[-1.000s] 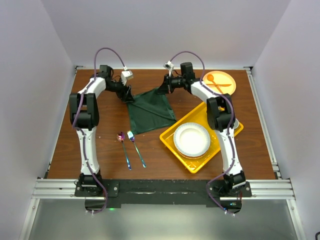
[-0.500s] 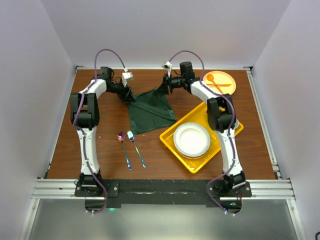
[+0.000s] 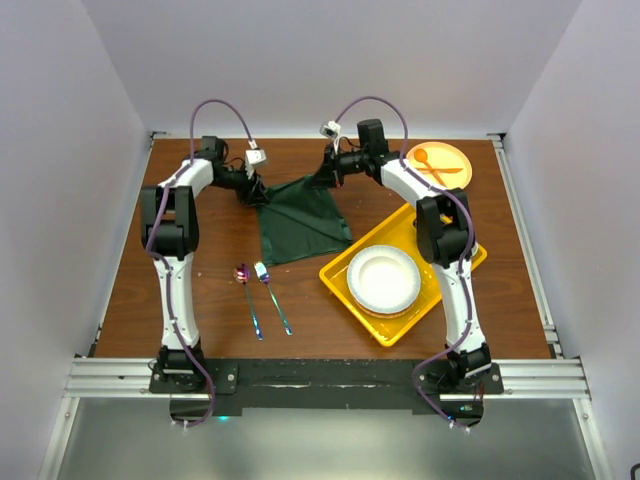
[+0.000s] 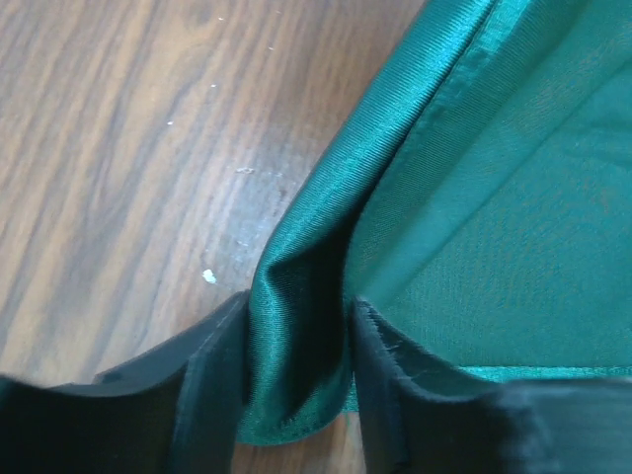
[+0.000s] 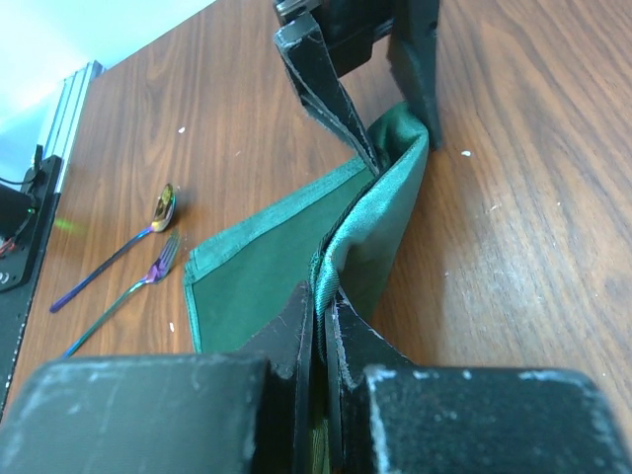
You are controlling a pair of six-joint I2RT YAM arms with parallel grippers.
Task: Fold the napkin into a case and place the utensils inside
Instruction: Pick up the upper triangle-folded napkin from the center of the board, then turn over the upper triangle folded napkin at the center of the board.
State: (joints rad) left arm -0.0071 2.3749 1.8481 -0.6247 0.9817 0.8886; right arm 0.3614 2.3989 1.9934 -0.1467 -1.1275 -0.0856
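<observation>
Napkin (image 3: pixel 303 222) on surface (image 3: pixel 200 290); left tool (image 4: pixel 296 311) half-closed, pinching its far left corner; right tool (image 5: pixel 321 306) clamped tight on far right corner.

A brown wooden table (image 3: pixel 200 290) is seen from above, enclosed by pale walls (image 3: pixel 60 150) at the left, right and far sides. A yellow tray (image 3: pixel 352 304) is set askew on the right half of the table, and a white plate (image 3: pixel 383 278) is held inside it, towards its near-left part. An orange plate (image 3: pixel 450 155) is placed at the far right corner, just beyond the tray. On it, 1 orange spoon (image 3: pixel 422 156) and 1 orange fork (image 3: pixel 445 170) are laid across each other. An aluminium rail (image 3: pixel 110 378) is fixed along the near edge.
</observation>
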